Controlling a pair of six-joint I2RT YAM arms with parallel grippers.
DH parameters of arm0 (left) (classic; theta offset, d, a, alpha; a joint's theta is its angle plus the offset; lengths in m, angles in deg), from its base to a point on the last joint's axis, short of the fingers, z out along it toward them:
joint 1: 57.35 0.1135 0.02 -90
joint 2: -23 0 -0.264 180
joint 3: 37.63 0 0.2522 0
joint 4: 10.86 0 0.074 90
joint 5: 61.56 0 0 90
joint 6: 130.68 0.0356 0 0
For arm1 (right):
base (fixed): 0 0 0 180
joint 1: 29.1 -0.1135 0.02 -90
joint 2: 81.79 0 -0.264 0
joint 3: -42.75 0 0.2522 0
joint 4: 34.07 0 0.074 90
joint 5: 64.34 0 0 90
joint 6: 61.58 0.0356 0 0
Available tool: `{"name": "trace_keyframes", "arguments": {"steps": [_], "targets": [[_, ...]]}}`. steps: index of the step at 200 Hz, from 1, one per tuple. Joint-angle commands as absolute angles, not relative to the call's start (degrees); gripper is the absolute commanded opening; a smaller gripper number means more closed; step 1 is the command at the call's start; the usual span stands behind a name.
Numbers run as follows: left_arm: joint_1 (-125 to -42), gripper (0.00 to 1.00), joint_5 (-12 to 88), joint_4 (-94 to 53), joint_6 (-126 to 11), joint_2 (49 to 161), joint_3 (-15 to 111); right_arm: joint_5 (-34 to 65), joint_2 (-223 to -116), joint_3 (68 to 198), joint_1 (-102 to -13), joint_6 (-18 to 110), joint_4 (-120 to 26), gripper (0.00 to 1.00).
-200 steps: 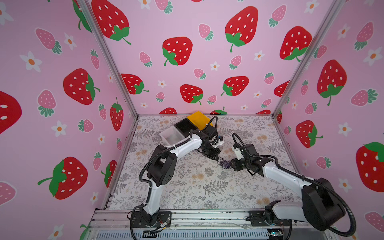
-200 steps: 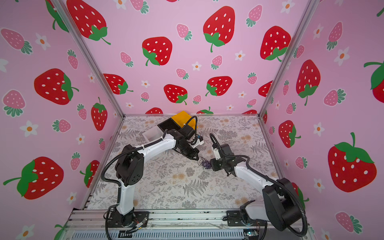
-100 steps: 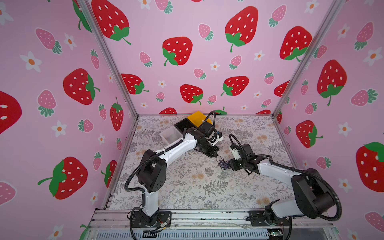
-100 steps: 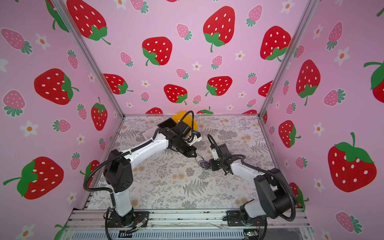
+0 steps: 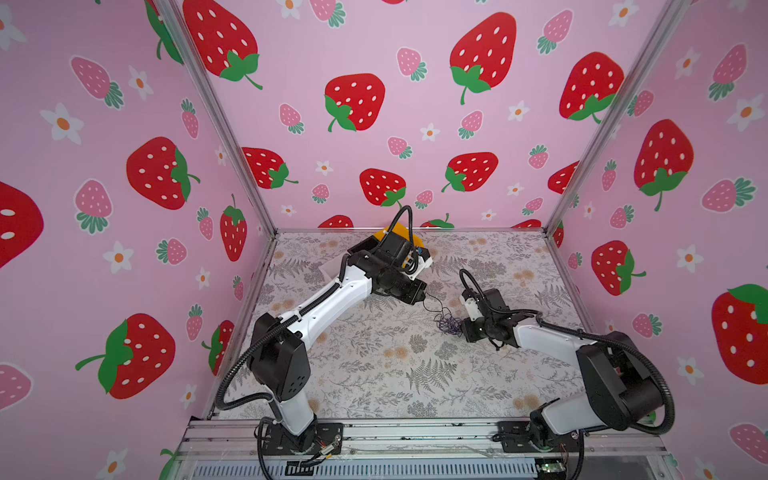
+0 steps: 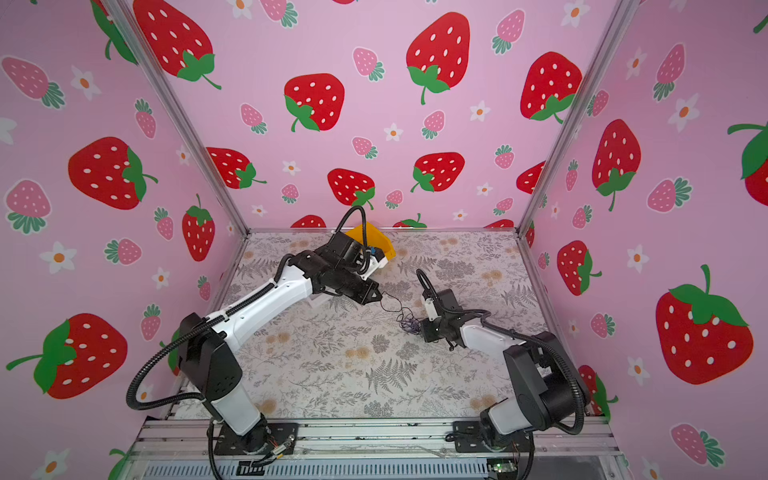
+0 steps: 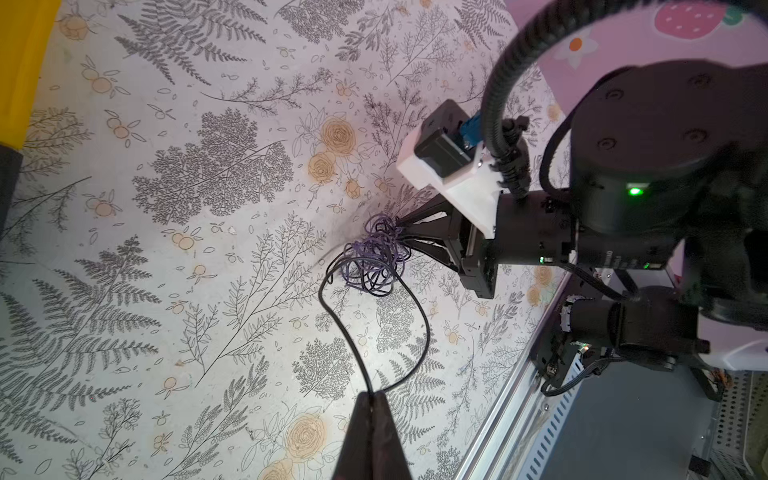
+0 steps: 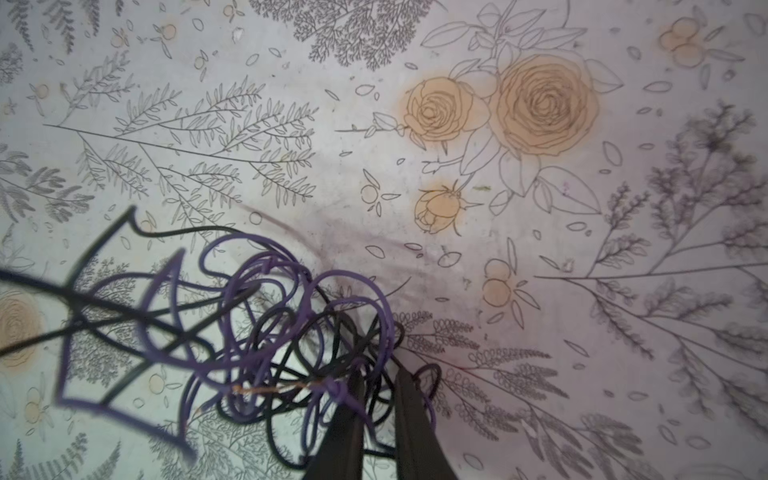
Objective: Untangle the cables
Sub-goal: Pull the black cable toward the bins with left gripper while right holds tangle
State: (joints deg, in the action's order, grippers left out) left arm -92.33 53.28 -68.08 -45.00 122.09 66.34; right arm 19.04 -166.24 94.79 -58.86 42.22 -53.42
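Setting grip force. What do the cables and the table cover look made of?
The cables: thin wire in purple and black sheathing, probably plastic, smooth, slightly shiny. They hold sharp kinks, so likely a metal core; a coppery bare stretch hints at that.
The table cover: matte sheet with a floral print, paper or vinyl, cannot tell; dark scuff marks by the tangle.

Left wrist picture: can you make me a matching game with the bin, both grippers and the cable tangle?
Things: 1 bin; 2 left gripper; 3 right gripper; 4 tangle of cables.
Descriptions: A purple and black; B shut on one black cable; C yellow; D poking into the tangle.
Pairs: 1-C, 2-B, 3-D, 4-A.
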Motion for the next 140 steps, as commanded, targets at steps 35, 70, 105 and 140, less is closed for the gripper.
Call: {"name": "trace_keyframes", "arguments": {"steps": [35,70,105,140], "targets": [[-88.8,0.00,52.2,-68.8,-44.2,121.6,61.7,21.7,-161.0,94.9,-56.7,41.7,-57.9,0.15],[-88.7,0.00,53.3,-68.7,-44.2,122.7,60.4,22.0,-158.4,95.6,-55.4,40.9,-59.8,0.15],[-88.7,0.00,54.4,-67.7,-44.6,123.1,59.8,22.4,-157.0,96.0,-55.1,39.7,-61.5,0.15],[-88.9,0.00,55.8,-67.0,-45.0,123.2,59.6,22.1,-159.1,95.7,-54.7,39.5,-62.4,0.16]]}}
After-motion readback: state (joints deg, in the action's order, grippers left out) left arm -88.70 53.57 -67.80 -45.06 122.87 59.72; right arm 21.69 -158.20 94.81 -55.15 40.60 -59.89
